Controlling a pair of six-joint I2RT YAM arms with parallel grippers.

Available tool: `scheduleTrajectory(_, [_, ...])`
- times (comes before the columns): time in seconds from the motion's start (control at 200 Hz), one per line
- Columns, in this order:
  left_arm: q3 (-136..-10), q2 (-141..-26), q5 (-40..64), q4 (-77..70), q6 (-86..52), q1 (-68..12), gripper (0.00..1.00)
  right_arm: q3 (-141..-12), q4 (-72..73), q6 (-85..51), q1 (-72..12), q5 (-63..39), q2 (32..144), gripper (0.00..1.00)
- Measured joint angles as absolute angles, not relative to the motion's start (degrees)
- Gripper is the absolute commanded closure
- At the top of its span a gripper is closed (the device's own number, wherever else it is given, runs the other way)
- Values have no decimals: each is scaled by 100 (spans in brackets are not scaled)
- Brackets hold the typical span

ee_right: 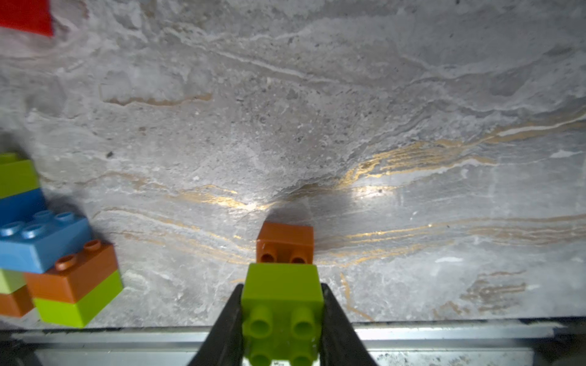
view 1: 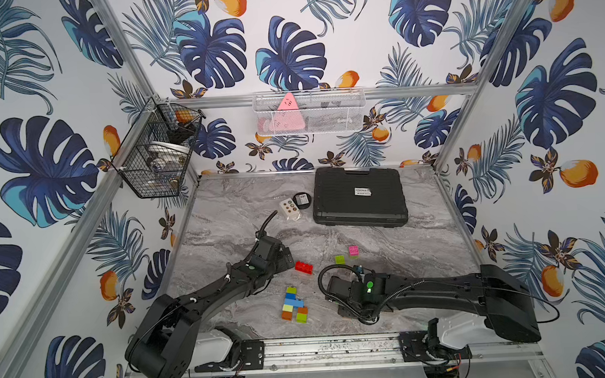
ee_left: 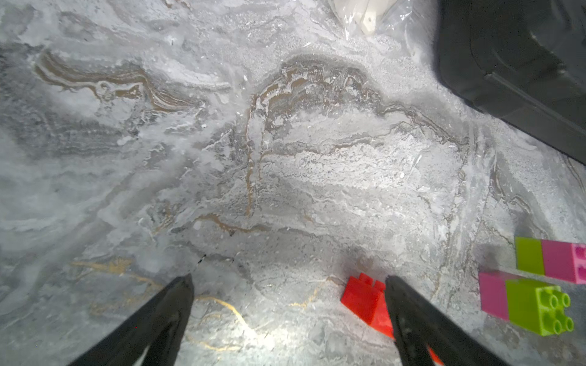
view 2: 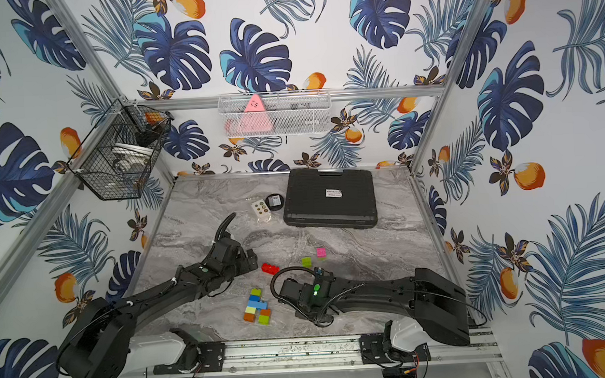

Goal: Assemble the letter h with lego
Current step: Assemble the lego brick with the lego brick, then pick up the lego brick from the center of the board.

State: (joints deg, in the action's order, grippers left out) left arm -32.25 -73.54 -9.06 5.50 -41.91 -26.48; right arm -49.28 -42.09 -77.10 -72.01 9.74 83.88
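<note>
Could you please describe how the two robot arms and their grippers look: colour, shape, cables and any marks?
The left arm and the right arm are black, with bulky rounded shells and white base housings. A black ribbed hose loops at each wrist, which also bears a round green dot. The left gripper and the right gripper have slim black tapering fingers.

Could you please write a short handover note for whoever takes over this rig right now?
Left gripper: open, empty, red brick by one finger.
Right gripper: shut on a lime-and-orange pair.
Done: partial build of green, blue and orange bricks lies near the front rail.
Loose: two pink-and-lime pairs.
Left: the h looks unfinished; probably add the held pair next.
</note>
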Motion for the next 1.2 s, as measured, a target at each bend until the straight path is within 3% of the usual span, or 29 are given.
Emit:
scheduleTrajectory(0.365, [-3194,-7199,-919,554,-4193,-2648,1,-5041,-4160,-7675,-7238,1000,8779,68])
scheduleTrajectory(0.73, [-3186,-7170,-934,567,-4206,-2648,1,-5212,-4322,-7397,-7277,1184,9341,77])
scheduleTrajectory(0.996, [-3188,-7126,-1050,672,-4211,-2648,1,-5175,-4128,-7105,-7262,1253,9668,78])
scheduleTrajectory(1.201, [-3188,-7129,-1070,696,-4209,-2648,1,-5216,-4370,-6447,-6525,1081,9045,78])
